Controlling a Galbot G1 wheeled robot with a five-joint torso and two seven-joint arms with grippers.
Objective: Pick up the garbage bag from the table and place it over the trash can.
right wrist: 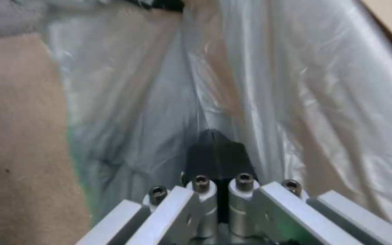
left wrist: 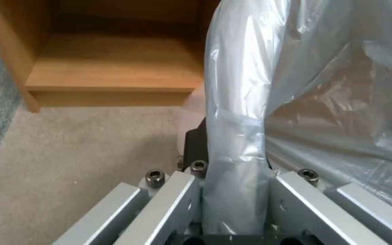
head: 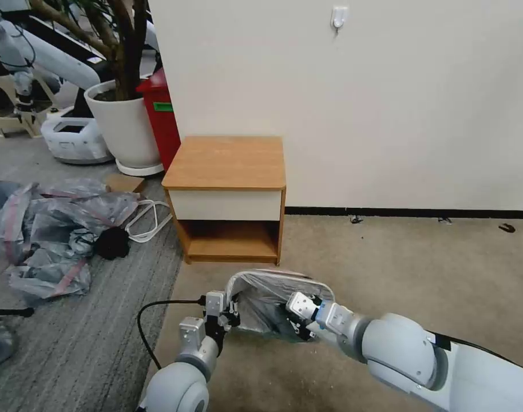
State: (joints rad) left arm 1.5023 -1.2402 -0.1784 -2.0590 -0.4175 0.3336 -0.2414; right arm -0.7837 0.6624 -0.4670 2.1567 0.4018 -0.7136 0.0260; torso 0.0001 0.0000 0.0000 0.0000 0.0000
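Left gripper [head: 230,316] is clamped on the garbage bag [head: 273,297] at its 9 o'clock edge; right gripper [head: 296,320] is shut inside the mouth, which runs 9-to-3 over the trash can [head: 247,331]. Table [head: 227,163] sits at 12, beige carpet [head: 416,269] all round.

The garbage bag [head: 273,297] hides the trash can beneath it entirely

Thin glossy plastic, matt wood, brushed metal

The garbage bag [head: 271,297] is crinkled, translucent grey film with a sheen; the table [head: 227,162] shows smooth orange-brown wood grain with a cream drawer front; the left gripper [left wrist: 232,170] has matt silver metal links, black pads and dark bolts.
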